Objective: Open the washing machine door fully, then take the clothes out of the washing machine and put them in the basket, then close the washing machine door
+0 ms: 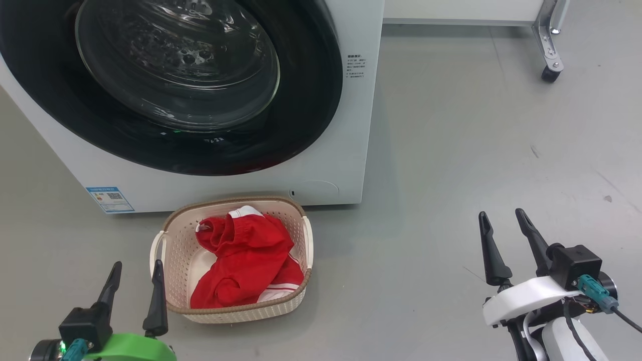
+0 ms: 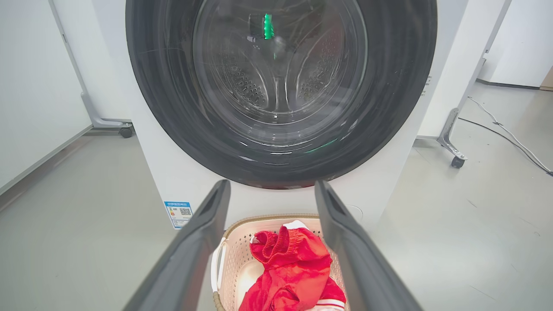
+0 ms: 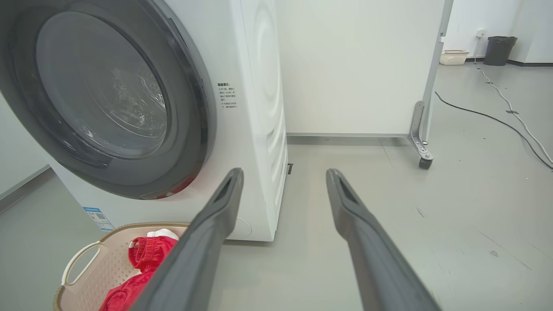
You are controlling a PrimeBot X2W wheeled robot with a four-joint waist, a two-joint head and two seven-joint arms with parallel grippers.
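Confirm the clothes (image 1: 246, 260) heaped inside the basket (image 1: 251, 313), set on the floor (image 1: 451, 150) just in front of the washing machine (image 1: 351, 150), with the washing machine door (image 1: 175, 65) apparently shut flush against the front; treat all three steps as done, pending only a check that the latch has caught. Note the left gripper (image 1: 139, 265) held low just beside the basket's left handle, fingers spread wide, empty, pointing toward the machine. Note the right gripper (image 1: 501, 214) well apart to the right over bare floor, likewise spread wide, holding nothing.

Red clothes (image 1: 246, 255) heaped in cream basket (image 1: 175, 271); black-rimmed washing machine door (image 1: 175, 75) shut on white washing machine (image 1: 353, 140).
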